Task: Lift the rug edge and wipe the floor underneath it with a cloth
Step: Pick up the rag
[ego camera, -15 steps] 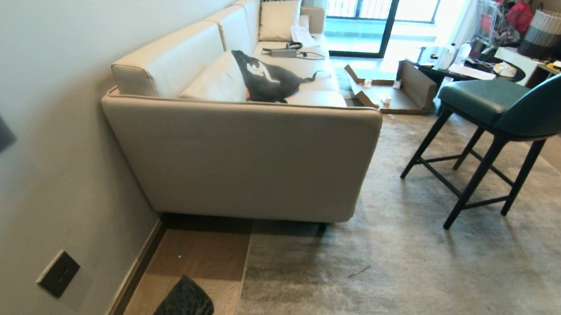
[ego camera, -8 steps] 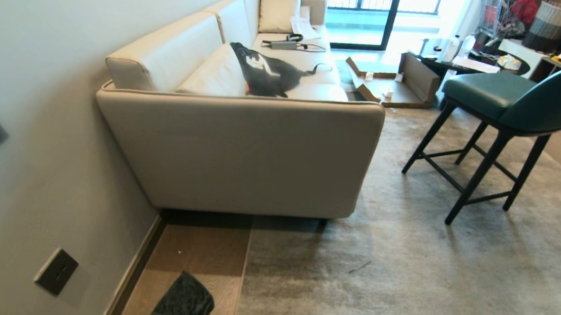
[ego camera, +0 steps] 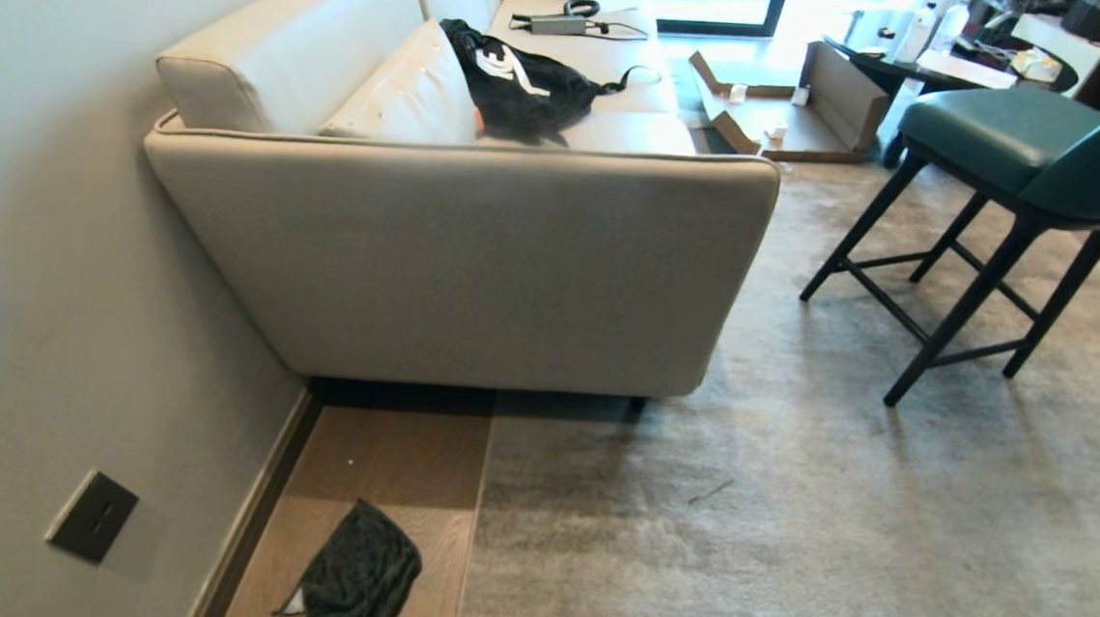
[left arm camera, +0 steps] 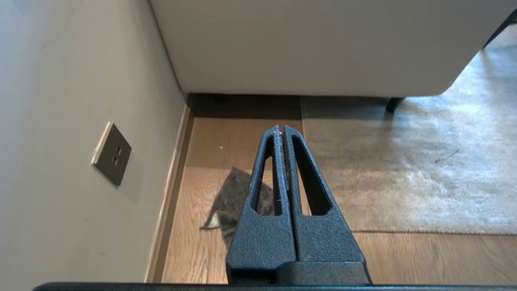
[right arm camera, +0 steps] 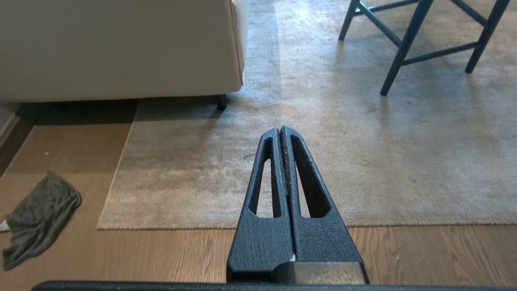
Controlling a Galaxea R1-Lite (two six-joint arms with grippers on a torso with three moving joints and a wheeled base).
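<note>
The grey-beige rug lies flat, its rug edge (ego camera: pixel 471 526) running beside bare wood floor (ego camera: pixel 394 462) and its square corner (right arm camera: pixel 101 226) near the bottom. The dark grey cloth (ego camera: pixel 359 576) lies crumpled on the floor planks left of that corner, close to the skirting board. Neither arm shows in the head view. In the left wrist view my left gripper (left arm camera: pixel 281 128) is shut and empty, held above the floor with the cloth (left arm camera: pixel 232 202) partly hidden behind it. My right gripper (right arm camera: pixel 281 129) is shut and empty above the rug, with the cloth (right arm camera: pixel 38 218) off to one side.
A beige sofa (ego camera: pixel 476 255) stands on the rug's far side against the wall (ego camera: pixel 46 312), a black backpack (ego camera: pixel 518 79) on its seat. A green stool (ego camera: pixel 1014 186) with dark legs stands on the rug at right. Wall sockets (ego camera: pixel 92 516) sit low on the wall.
The head view has tilted downward: sofa and stool slid up the picture, and the rug's near border, corner and more of the cloth have come into sight. Nothing in the room moved.
</note>
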